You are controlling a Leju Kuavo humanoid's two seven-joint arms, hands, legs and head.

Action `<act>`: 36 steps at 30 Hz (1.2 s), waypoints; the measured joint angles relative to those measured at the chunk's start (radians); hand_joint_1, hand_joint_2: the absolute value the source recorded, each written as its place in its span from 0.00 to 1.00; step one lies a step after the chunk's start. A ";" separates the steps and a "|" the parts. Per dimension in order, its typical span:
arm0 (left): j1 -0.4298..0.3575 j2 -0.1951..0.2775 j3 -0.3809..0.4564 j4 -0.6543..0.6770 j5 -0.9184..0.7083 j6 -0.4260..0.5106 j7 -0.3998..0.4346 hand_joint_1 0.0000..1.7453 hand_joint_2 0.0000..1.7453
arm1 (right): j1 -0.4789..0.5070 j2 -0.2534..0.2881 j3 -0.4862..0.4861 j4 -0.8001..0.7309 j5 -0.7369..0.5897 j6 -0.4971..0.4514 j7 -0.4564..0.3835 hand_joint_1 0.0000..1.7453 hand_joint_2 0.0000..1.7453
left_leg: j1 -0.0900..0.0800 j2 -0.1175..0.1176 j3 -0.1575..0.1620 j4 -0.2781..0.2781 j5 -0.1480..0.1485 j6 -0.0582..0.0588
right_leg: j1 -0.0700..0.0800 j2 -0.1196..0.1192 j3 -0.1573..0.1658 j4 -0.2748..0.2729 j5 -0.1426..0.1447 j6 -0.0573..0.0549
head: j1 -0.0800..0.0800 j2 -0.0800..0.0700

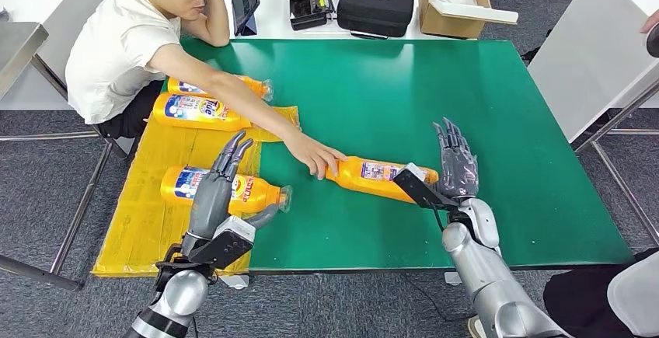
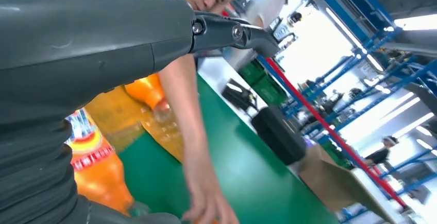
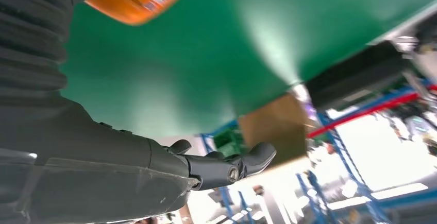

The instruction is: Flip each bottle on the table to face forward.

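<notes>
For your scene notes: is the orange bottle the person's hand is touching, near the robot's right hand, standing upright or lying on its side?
Lying on its side. The orange bottle stretches lengthwise across the green table, the person's hand at one end.

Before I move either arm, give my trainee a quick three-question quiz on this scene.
1. True or false: the person's hand touches the bottle on the green mat.
2. How many bottles lie on the yellow sheet?
3. The right hand is: A) gripping a bottle, B) open beside one, C) resting on the box.

Key: 1 true; 2 three; 3 B.
</notes>
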 joint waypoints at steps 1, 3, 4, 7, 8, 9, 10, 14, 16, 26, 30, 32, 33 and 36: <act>0.009 -0.004 -0.001 -0.017 0.021 0.001 0.000 0.00 1.00 | -0.007 -0.004 -0.004 0.022 -0.005 0.015 0.008 0.00 1.00 | 0.000 0.000 0.000 0.000 0.000 0.000 | 0.000 0.000 0.000 0.000 0.000 0.000 | 0.000 0.000; 0.020 -0.011 -0.002 -0.040 0.048 0.010 0.003 0.00 1.00 | -0.024 -0.007 -0.010 0.059 -0.013 0.053 0.023 0.00 1.00 | 0.000 0.001 0.001 0.000 0.000 0.000 | 0.001 0.000 0.000 0.000 0.000 0.000 | 0.000 0.000; 0.022 -0.013 -0.004 -0.046 0.052 0.016 0.006 0.00 1.00 | -0.036 -0.008 -0.013 0.079 -0.015 0.073 0.028 0.00 1.00 | 0.001 0.001 0.001 0.000 0.000 0.000 | 0.001 0.000 0.000 0.000 0.000 0.000 | 0.000 0.000; 0.020 -0.017 -0.010 -0.052 0.064 0.027 0.010 0.00 1.00 | -0.073 -0.005 -0.017 0.137 -0.022 0.122 0.034 0.00 1.00 | 0.002 0.002 0.005 0.000 -0.001 -0.001 | 0.001 0.000 0.003 0.000 0.000 0.000 | 0.000 0.000; 0.019 -0.019 -0.012 -0.052 0.073 0.026 0.010 0.00 1.00 | -0.082 -0.003 -0.017 0.152 -0.028 0.135 0.033 0.00 1.00 | 0.002 0.002 0.006 0.000 -0.001 -0.001 | 0.001 0.000 0.003 -0.001 0.000 -0.001 | 0.000 0.000; 0.017 -0.021 -0.014 -0.052 0.080 0.024 0.008 0.00 1.00 | -0.090 0.001 -0.018 0.169 -0.035 0.149 0.031 0.00 1.00 | 0.002 0.002 0.007 0.000 -0.001 -0.001 | 0.001 0.000 0.004 -0.001 0.000 -0.001 | 0.000 0.000; 0.014 -0.023 -0.016 -0.052 0.086 0.022 0.007 0.00 1.00 | -0.098 0.004 -0.018 0.183 -0.040 0.161 0.027 0.00 1.00 | 0.002 0.002 0.007 0.000 -0.001 -0.001 | 0.001 0.000 0.004 -0.001 0.000 -0.001 | 0.000 0.000; 0.002 -0.030 -0.032 -0.052 0.099 0.019 -0.001 0.00 1.00 | -0.101 0.019 -0.018 0.237 -0.036 0.178 0.021 0.00 1.00 | 0.001 0.001 0.005 0.000 0.003 0.002 | 0.001 0.000 0.004 -0.001 0.002 0.001 | 0.000 0.000; 0.001 -0.031 -0.038 -0.052 0.104 0.019 -0.002 0.00 1.00 | -0.096 0.026 -0.018 0.252 -0.034 0.175 0.015 0.00 1.00 | 0.001 0.000 0.002 0.000 0.005 0.002 | 0.000 0.000 0.002 0.000 0.004 0.002 | 0.000 0.000; -0.001 -0.033 -0.049 -0.052 0.108 0.021 -0.004 0.00 1.00 | -0.101 0.045 0.005 0.252 0.004 0.134 0.019 0.00 1.00 | 0.001 0.001 -0.001 0.000 0.005 0.002 | 0.001 0.000 -0.002 0.000 0.005 0.000 | 0.000 0.000; -0.002 -0.037 -0.050 -0.052 0.108 0.021 -0.004 0.00 1.00 | -0.117 0.042 0.041 0.244 0.081 0.108 0.081 0.00 1.00 | 0.001 0.001 -0.001 0.000 0.005 0.002 | 0.001 0.000 -0.002 0.000 0.005 0.000 | 0.000 0.000; -0.003 -0.039 -0.050 -0.052 0.108 0.020 -0.005 0.00 1.00 | -0.127 0.040 0.060 0.243 0.107 0.103 0.102 0.00 1.00 | 0.001 0.001 -0.001 0.000 0.005 0.002 | 0.001 0.000 -0.002 0.000 0.005 0.000 | 0.000 0.000; -0.003 -0.039 -0.050 -0.052 0.108 0.019 -0.005 0.00 1.00 | -0.131 0.038 0.068 0.243 0.114 0.103 0.110 0.00 1.00 | 0.001 0.001 -0.001 0.000 0.005 0.002 | 0.001 0.000 -0.002 0.000 0.005 0.000 | 0.000 0.000; -0.005 -0.040 -0.050 -0.051 0.112 0.012 -0.005 0.00 1.00 | -0.141 0.033 0.087 0.245 0.138 0.103 0.139 0.00 1.00 | 0.001 0.001 -0.002 0.000 0.005 0.002 | 0.000 0.000 -0.002 0.000 0.005 0.000 | 0.000 0.000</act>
